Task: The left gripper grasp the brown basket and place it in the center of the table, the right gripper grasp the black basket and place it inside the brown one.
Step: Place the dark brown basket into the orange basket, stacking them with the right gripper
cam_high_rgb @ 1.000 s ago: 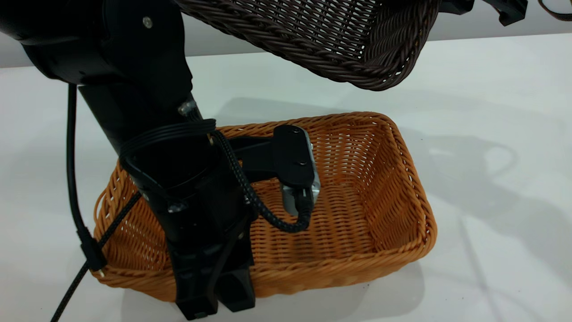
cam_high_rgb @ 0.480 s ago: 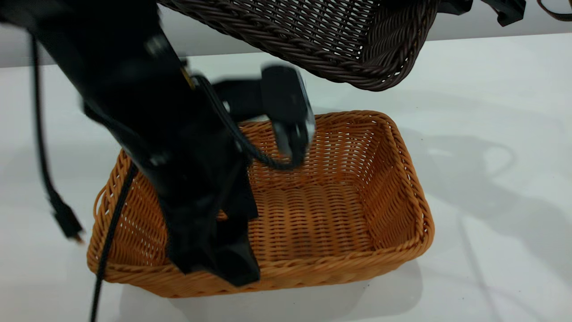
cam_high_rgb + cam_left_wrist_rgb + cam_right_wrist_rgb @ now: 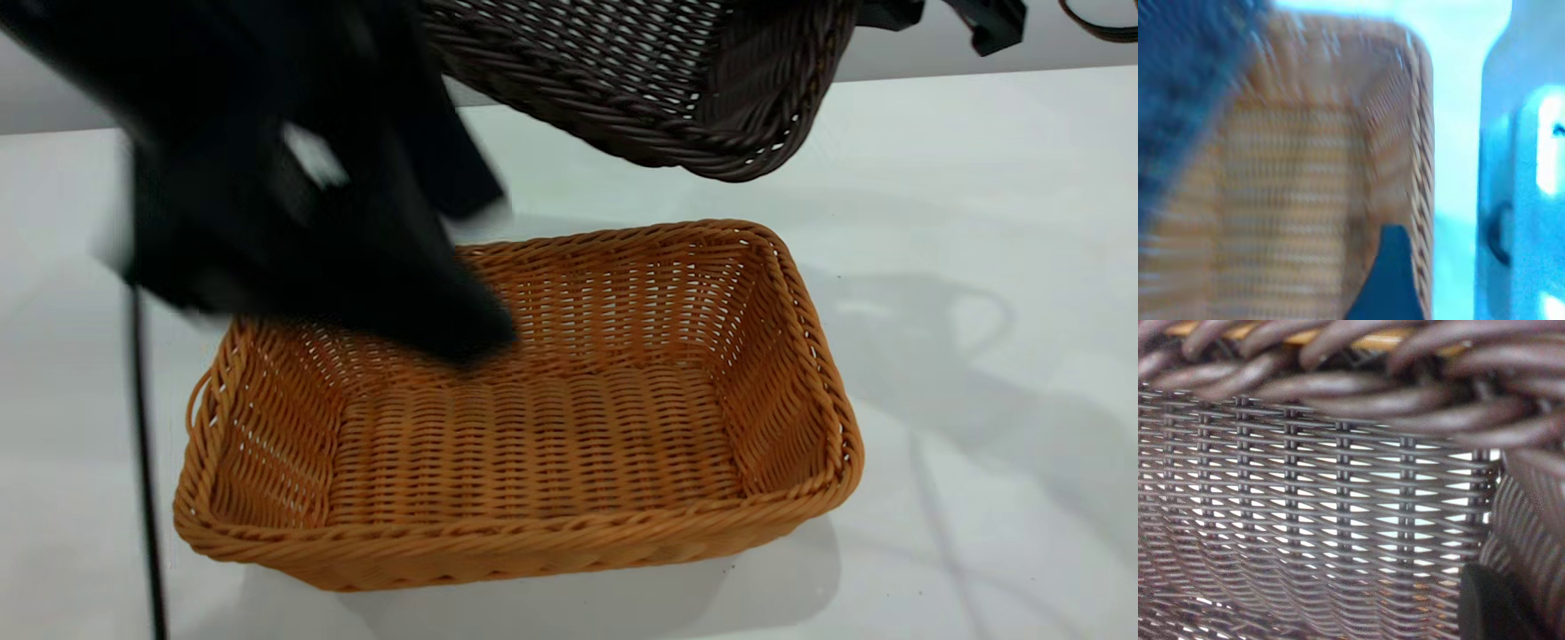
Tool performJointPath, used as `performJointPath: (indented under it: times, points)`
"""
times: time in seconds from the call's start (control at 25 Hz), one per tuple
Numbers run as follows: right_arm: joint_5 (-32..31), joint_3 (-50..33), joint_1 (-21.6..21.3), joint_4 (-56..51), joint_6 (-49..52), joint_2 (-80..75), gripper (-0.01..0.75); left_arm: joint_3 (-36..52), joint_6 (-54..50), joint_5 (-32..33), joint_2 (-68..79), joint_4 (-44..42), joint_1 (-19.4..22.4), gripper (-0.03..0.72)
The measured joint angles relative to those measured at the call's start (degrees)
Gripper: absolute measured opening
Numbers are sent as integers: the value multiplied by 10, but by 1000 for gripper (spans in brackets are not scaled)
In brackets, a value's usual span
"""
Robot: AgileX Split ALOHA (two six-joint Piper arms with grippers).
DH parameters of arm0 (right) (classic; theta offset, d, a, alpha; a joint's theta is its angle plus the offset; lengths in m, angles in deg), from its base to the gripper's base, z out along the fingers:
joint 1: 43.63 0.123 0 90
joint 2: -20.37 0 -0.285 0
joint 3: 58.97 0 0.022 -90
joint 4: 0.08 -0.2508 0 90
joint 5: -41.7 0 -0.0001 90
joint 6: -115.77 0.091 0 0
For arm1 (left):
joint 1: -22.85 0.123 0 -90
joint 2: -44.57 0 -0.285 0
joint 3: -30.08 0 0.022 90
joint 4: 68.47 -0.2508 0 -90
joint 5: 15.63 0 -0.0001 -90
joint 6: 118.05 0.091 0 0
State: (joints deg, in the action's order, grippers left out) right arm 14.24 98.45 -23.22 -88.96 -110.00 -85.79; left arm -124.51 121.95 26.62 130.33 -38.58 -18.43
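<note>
**Black basket held aloft over the seated brown basket**

Black basket [image 3: 676, 80] is hanging tilted in the air at the far side of the scene, above and just beyond the far rim of the brown basket [image 3: 533, 462], which is sitting flat on the table [image 3: 978, 222] with nothing inside it. By appearance, both are light, open-weave wicker: stiff enough to keep shape, slightly springy, not fragile. The braided rim is the thickest, best-gripping part, so a pinch across the rim and wall is judged the soundest hold.

The right gripper [image 3: 987, 27] is showing only at the far right edge, beside the dark basket's end wall; it is judged to be clamping that rim, since the basket is airborne. The left gripper [image 3: 444, 329] is blurring over the brown basket's left half, clear of the weave; whether its fingers are open cannot be told.

The exterior view is giving the spacing between the two baskets. The left wrist view is adding one fingertip [image 3: 1386, 280] beside the brown rim. The right wrist view is showing the dark weave close up, with table light passing through.
</note>
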Motion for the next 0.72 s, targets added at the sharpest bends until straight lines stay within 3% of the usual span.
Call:
performJointPath:
  times: [0.2, 0.4, 0.72]
  points:
    - [-81, 0, 1, 9, 4, 0, 120, 0, -3, -56, -122, 34, 0, 563]
    - [-168, 0, 2, 85, 69, 0, 120, 0, -13, -108, -207, 62, 0, 563]
    - [-170, 0, 2, 228, 199, 0, 120, 0, -22, -130, -215, 60, 0, 563]
